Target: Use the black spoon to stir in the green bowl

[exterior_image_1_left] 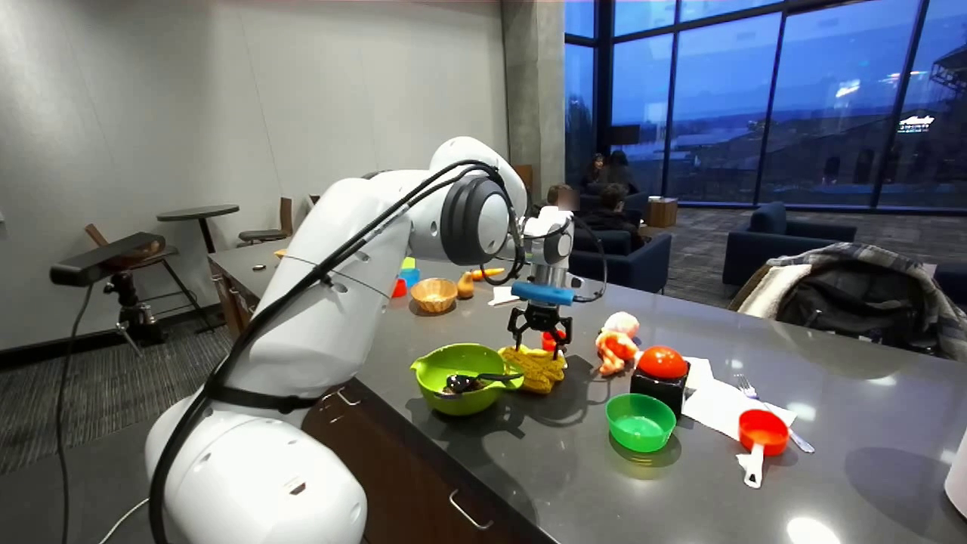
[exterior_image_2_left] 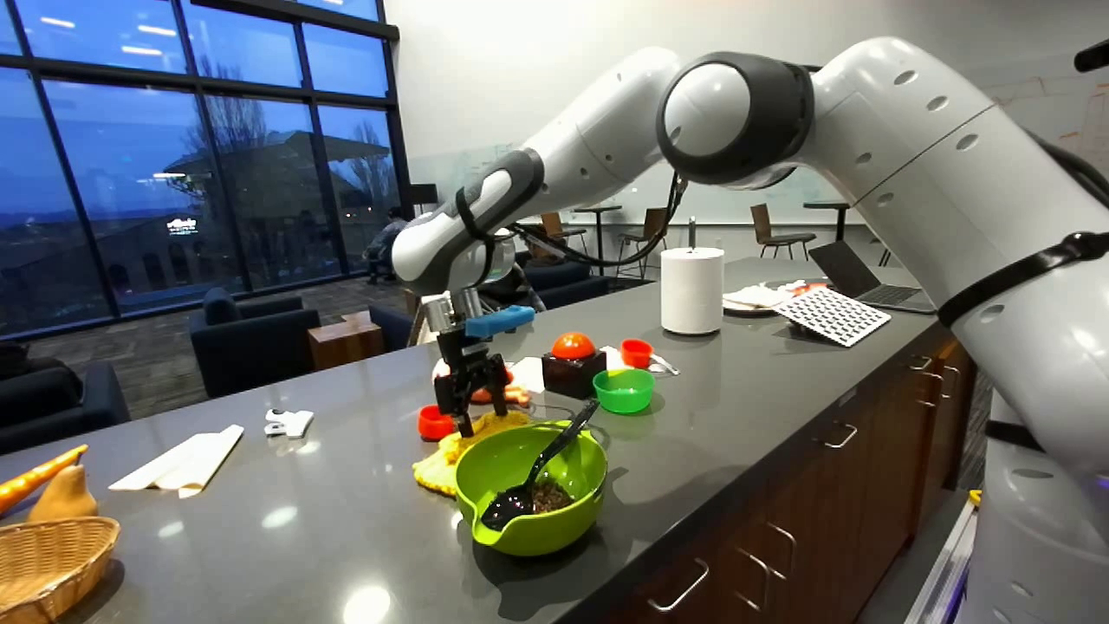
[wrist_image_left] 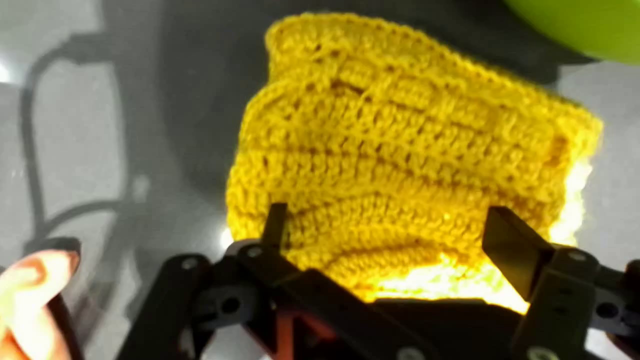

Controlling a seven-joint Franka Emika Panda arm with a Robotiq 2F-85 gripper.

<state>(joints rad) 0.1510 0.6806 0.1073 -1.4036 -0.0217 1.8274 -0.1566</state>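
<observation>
One black spoon [exterior_image_2_left: 520, 497] leans inside the lime-green mixing bowl [exterior_image_2_left: 541, 535], head down near the pouring spout, handle reaching over the rim on the opposite side. Dark brown bits [exterior_image_2_left: 552, 497] lie on the bowl's floor beside the spoon head; their nature I cannot determine. The bowl stands upright on the grey countertop [exterior_image_2_left: 346, 503].

Just beside the bowl lies a rumpled yellow crocheted cloth [wrist_image_left: 400, 150]. My gripper [wrist_image_left: 387, 225] points down over this cloth, its fingers [wrist_image_left: 507, 245] spread wide, both above the knit in the wrist view. Whether the fingertips touch the cloth I cannot tell.

A red cup [exterior_image_2_left: 435, 423] stands close to the cloth, on the side away from the bowl. In both exterior views I note a black box [exterior_image_1_left: 657, 387] topped by an orange dome [exterior_image_1_left: 662, 363], with a small green cup [exterior_image_1_left: 638, 440] next to it. A red measuring cup [exterior_image_1_left: 763, 427] sits at the edge of a white paper sheet [exterior_image_1_left: 714, 412], partly hiding a fork [exterior_image_1_left: 746, 387] in an exterior view.

Well apart from these, in an exterior view, I record a wicker basket [exterior_image_2_left: 52, 555], a tan pear-shaped object [exterior_image_2_left: 64, 496] and a carrot [exterior_image_2_left: 35, 481]. A paper towel roll [exterior_image_2_left: 691, 295] stands upright on the countertop.
</observation>
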